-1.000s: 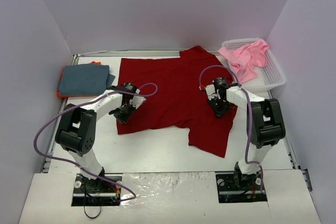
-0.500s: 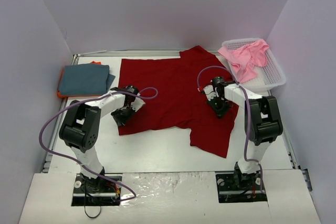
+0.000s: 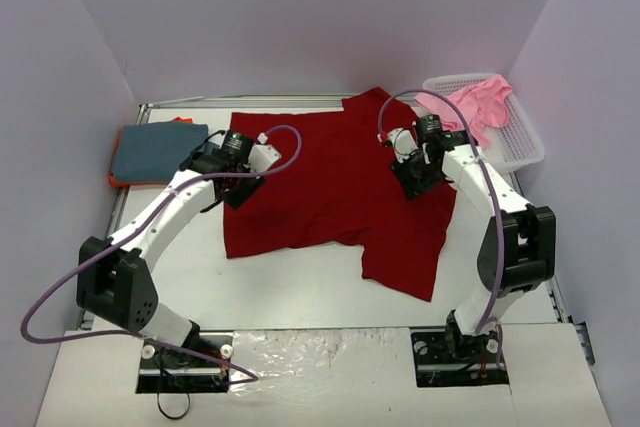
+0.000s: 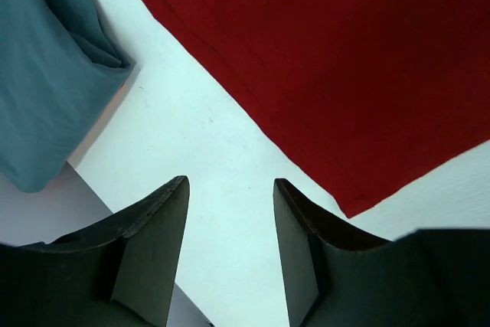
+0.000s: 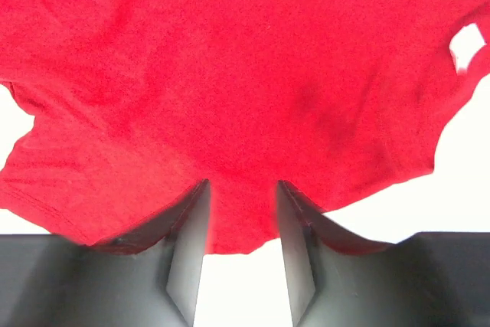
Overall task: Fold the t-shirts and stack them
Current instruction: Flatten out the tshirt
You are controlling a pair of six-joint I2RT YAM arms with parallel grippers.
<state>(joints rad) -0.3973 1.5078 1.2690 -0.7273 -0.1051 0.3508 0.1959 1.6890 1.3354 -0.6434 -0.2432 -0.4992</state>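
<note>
At the near edge of the white counter (image 3: 300,292), low in the overhead view, the two arm bases sit bolted, and both arms now reach slightly farther up the frame than a second ago. The dark red cotton t-shirt (image 3: 335,187) lies spread across the middle of the counter, its lower hem and one sleeve flap nearest the bases, looking unshifted since then. A second ago both end effectors were pressed down on the cloth — now they have lifted and shifted only slightly up the frame. The left end effector (image 4: 230,212) hangs over bare counter just beside the shirt's left edge, its dark fingers parted with nothing between them. The right end effector (image 5: 241,204) hovers over red cloth, likewise parted and empty.

My reading: a smoothing pass has ended, and a fresh grasp for the first fold comes next.

Farther up, at the left, the folded teal-blue shirt (image 3: 160,152) rests on an orange one (image 3: 180,120) — at upper right, the light pink shirt (image 3: 470,107) is heaped in the white plastic lattice basket (image 3: 515,147).
</note>
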